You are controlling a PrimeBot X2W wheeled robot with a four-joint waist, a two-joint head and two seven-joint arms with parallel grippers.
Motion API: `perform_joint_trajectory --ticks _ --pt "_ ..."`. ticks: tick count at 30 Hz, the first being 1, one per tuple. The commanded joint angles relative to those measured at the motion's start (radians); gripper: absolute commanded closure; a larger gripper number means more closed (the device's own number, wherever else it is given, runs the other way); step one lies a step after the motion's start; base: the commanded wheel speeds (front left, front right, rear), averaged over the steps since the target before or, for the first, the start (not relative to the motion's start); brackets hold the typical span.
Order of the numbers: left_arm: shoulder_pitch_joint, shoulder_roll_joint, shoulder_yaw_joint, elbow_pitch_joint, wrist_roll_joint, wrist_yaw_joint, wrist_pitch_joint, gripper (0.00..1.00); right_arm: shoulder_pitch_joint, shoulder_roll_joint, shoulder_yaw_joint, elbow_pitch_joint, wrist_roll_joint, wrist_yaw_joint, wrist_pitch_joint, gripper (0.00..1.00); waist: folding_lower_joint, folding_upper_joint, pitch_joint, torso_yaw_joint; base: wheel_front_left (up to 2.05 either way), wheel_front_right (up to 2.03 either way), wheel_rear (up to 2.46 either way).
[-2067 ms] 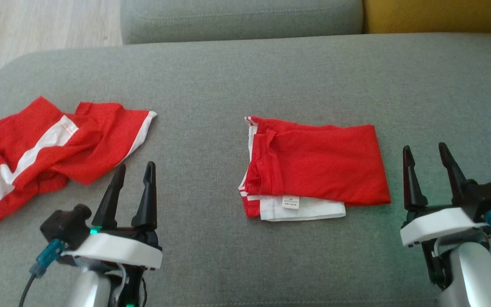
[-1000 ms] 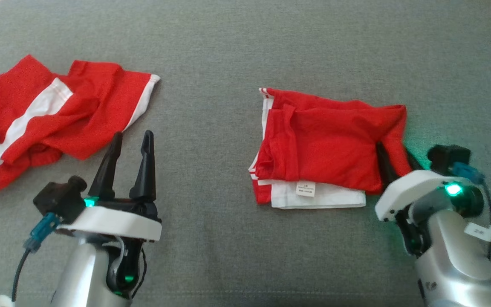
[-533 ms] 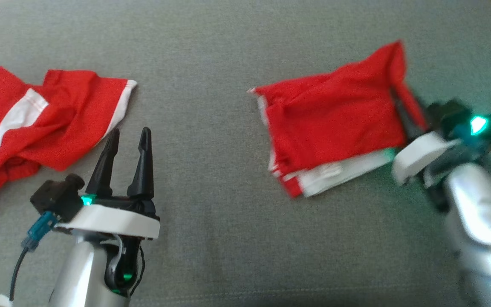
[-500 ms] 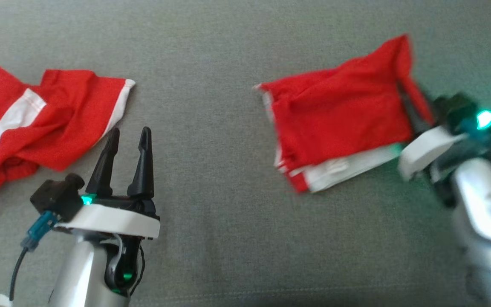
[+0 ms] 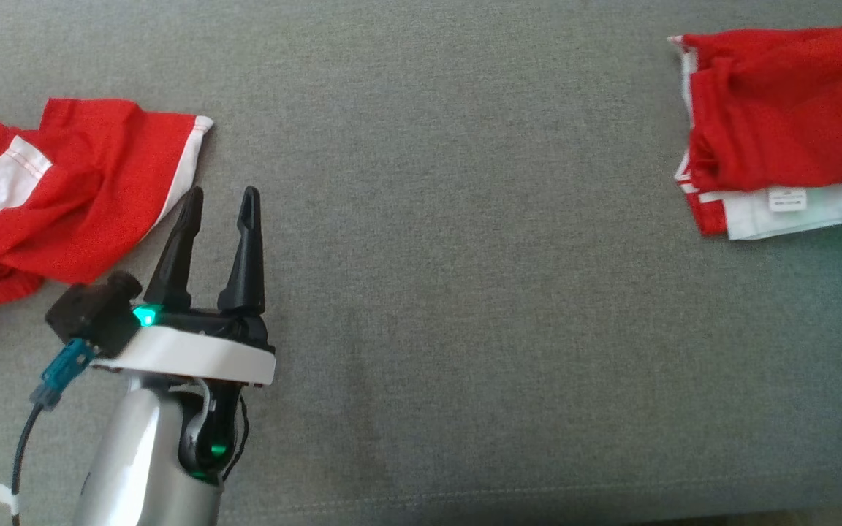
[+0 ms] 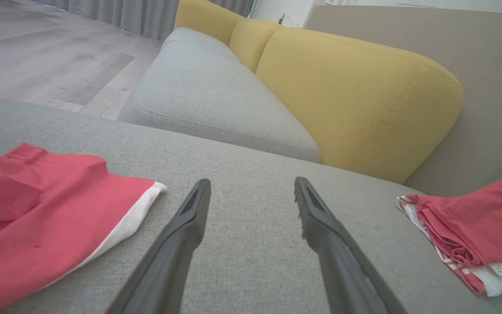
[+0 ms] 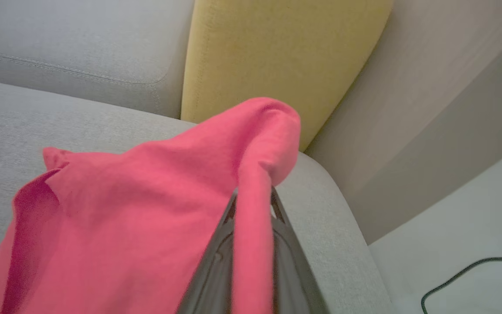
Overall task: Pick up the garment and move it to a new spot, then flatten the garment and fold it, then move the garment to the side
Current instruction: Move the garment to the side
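The folded red garment (image 5: 779, 124) with a white layer and a label underneath lies at the far right of the grey seat. In the right wrist view my right gripper (image 7: 254, 204) is shut on a raised fold of this garment (image 7: 146, 196), and the red cloth is pinched between both fingers. My left gripper (image 5: 218, 201) hovers open and holds nothing at the lower left. Its fingers (image 6: 190, 226) point across the seat, with the folded garment (image 6: 473, 226) off to their right.
A second, crumpled red-and-white garment (image 5: 63, 190) lies just left of my left gripper. The grey seat cushion (image 5: 465, 292) ends in a rounded edge (image 7: 334, 209) close to the right gripper. Beyond it are a yellow cushion (image 7: 277, 52), a wall and a pale floor with a cable (image 7: 473, 270).
My right gripper shut on the folded garment's right edge, lifted it and dragged the garment to the right. The head camera shifted as well. The left gripper stayed open but moved a little.
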Motion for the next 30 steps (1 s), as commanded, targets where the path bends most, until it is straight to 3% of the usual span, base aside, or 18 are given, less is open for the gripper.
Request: perform_joint_trajectory --ticks 1,8,9,10,11,12,22,30 --pt "-0.03 0.008 0.033 -0.03 0.007 -0.006 -0.012 0.0 -0.021 -0.015 -0.013 -0.026 -0.011 0.003 0.007 1.0 -0.0001 0.0 0.0 0.001 0.0 0.0 0.0" --pt "-0.037 0.008 0.036 -0.03 0.0 -0.006 -0.012 0.0 -0.03 0.016 -0.051 -0.031 -0.009 0.003 0.028 1.0 -0.0001 0.0 0.009 0.004 0.0 0.0 0.0" --pt "-0.037 0.008 0.037 -0.029 0.0 -0.006 -0.012 0.0 -0.03 0.019 -0.05 -0.034 -0.008 0.003 0.028 0.84 -0.0001 0.0 0.01 0.003 0.0 0.0 0.0" --pt "-0.037 0.008 0.038 -0.028 0.0 -0.006 -0.012 0.0 -0.03 0.022 -0.049 -0.036 -0.005 0.003 0.028 0.6 -0.0001 0.0 0.01 0.003 0.0 0.0 0.0" --pt "-0.038 0.008 0.039 -0.027 0.0 -0.006 -0.012 0.0 -0.03 0.025 -0.048 -0.038 -0.001 0.003 0.027 0.25 -0.0001 0.0 0.01 0.003 0.0 0.0 0.0" --pt "-0.038 0.008 0.039 -0.027 -0.001 -0.006 -0.012 0.0 -0.03 0.028 -0.052 -0.037 0.006 0.003 0.029 0.0 -0.0001 0.0 0.009 0.003 0.0 0.0 0.0" --pt "-0.031 0.008 0.037 -0.015 -0.012 -0.006 -0.012 0.0 -0.021 0.073 -0.033 -0.098 -0.008 0.003 0.031 0.0 -0.0001 0.0 -0.031 0.006 0.0 0.0 0.0" --pt "-0.008 0.008 0.05 -0.01 -0.02 -0.006 -0.012 0.0 0.011 0.195 0.06 -0.196 0.029 0.003 -0.027 0.0 -0.0001 0.0 -0.107 0.021 0.0 0.0 0.0"
